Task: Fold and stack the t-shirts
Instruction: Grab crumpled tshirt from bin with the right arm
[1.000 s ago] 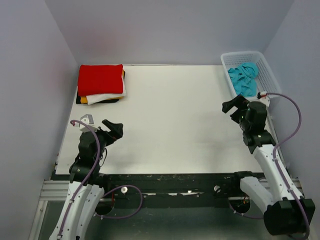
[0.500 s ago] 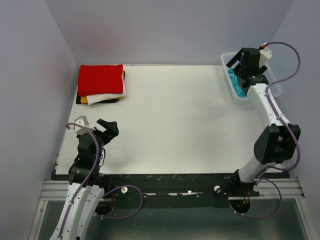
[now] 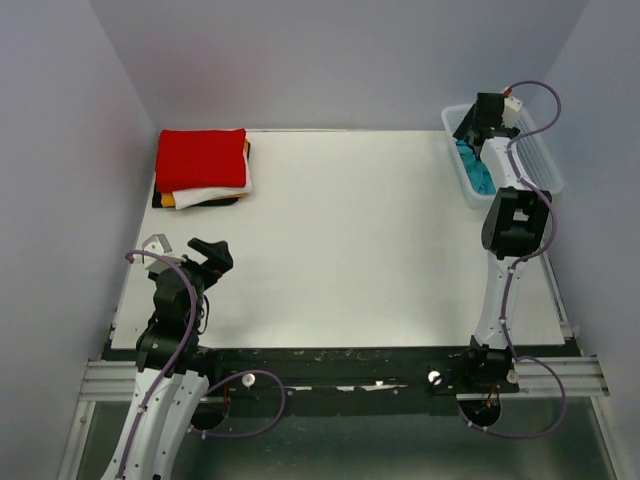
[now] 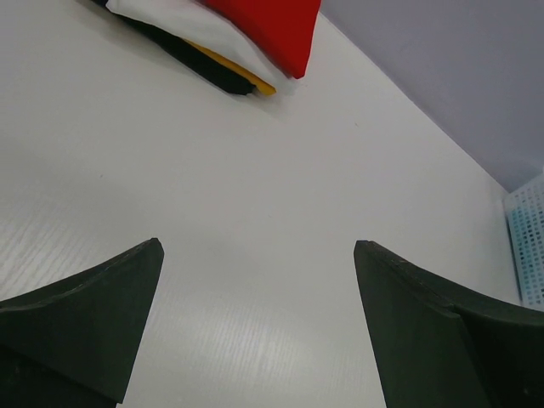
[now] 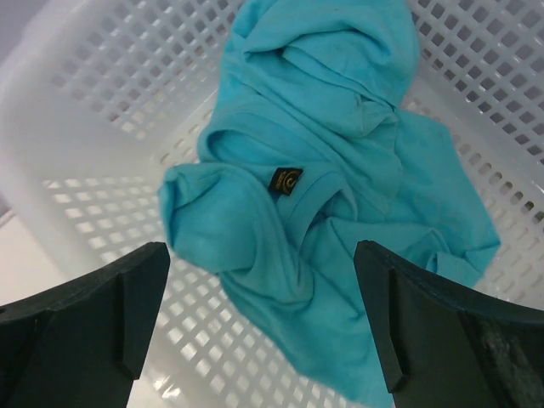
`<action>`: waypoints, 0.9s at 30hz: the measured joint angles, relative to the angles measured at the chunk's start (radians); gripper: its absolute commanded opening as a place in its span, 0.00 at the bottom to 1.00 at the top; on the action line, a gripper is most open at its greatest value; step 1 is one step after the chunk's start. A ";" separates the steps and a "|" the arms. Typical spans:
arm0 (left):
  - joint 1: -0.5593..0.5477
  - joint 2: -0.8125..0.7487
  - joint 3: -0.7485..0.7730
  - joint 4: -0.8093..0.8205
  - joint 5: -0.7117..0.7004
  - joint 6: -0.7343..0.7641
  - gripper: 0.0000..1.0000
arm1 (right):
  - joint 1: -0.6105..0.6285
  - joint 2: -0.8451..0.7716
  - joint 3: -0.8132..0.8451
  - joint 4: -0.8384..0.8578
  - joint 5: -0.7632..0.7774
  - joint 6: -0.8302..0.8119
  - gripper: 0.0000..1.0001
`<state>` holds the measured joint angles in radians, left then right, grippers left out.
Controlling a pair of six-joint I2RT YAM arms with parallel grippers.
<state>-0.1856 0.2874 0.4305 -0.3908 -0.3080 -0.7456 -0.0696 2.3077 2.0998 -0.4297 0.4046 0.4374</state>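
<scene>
A crumpled turquoise-blue t-shirt (image 5: 340,170) lies in the white mesh basket (image 5: 102,110) at the table's back right corner. My right gripper (image 5: 262,255) hangs open just above it, one finger on each side of the cloth, touching nothing. From above, the right gripper (image 3: 468,128) covers most of that t-shirt (image 3: 475,170). A stack of folded t-shirts sits at the back left: red (image 3: 200,158) on top, then white (image 3: 215,195), yellow-orange (image 4: 246,78) and black (image 4: 204,68). My left gripper (image 3: 210,252) is open and empty well above the near left of the table.
The white table (image 3: 350,230) runs between the stack and the basket (image 3: 540,160). Grey walls close in on the left, back and right. The right arm stretches along the table's right edge, its cable looping over the basket.
The right arm has reached from the near right side out to the basket and now hovers over the turquoise t-shirt. The left gripper has hardly shifted.
</scene>
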 measured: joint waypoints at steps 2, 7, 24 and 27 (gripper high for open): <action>0.000 0.005 0.000 0.000 -0.003 0.000 0.99 | -0.014 0.062 0.058 -0.018 -0.001 -0.013 1.00; 0.000 0.030 0.000 0.001 -0.007 0.000 0.99 | -0.038 0.101 0.075 -0.016 -0.002 -0.020 1.00; 0.000 0.064 0.000 0.005 -0.024 0.001 0.98 | -0.120 0.283 0.203 0.061 -0.135 0.039 0.01; 0.000 0.064 0.000 0.005 -0.024 0.001 0.99 | -0.124 0.276 0.214 0.061 -0.176 0.042 0.01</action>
<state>-0.1856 0.3515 0.4305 -0.3859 -0.3321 -0.7444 -0.1932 2.5835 2.3135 -0.3687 0.2283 0.4797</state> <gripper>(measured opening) 0.984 0.053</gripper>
